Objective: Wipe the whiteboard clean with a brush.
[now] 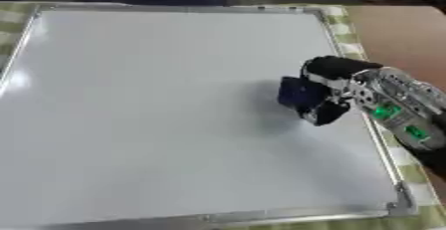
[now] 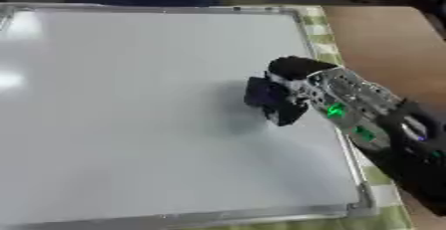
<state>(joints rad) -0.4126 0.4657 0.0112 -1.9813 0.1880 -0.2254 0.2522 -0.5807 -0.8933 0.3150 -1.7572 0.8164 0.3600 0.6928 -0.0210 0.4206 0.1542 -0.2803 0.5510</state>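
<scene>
1. Right hand (image 1: 335, 87) comes in from the right edge of the view, black fingers curled round a dark blue brush (image 1: 298, 94), thumb below and fingers above it.
2. That brush is a small dark block pressed down on the whiteboard (image 1: 157, 114), in the board's right half, about midway between its far and near edges and a little inside the right frame rail.
3. Behind the hand, the silver wrist and forearm (image 2: 357, 109) run back toward the lower right, crossing over the board's right rail; small green lights show on the silver part, and further back the arm turns black.
4. A soft shadow lies on the board just left of and below the brush.
5. Across its whole visible face the whiteboard is pale grey-white, with no marks that can be made out; a bright glare patch sits near its left edge.
6. Round the board runs a thin silver frame (image 1: 261, 216), with a grey corner piece at the near right corner.
7. Under the board, a green-and-white checked cloth (image 1: 353, 45) shows as a narrow strip along the right side and at the far left corner.
8. Beyond the cloth on the right, a bare brown tabletop (image 2: 383, 40) is visible.
9. No left hand appears in either view.
10. At the far edge, beyond the board, dark blue shapes are blurred and cannot be told apart.
</scene>
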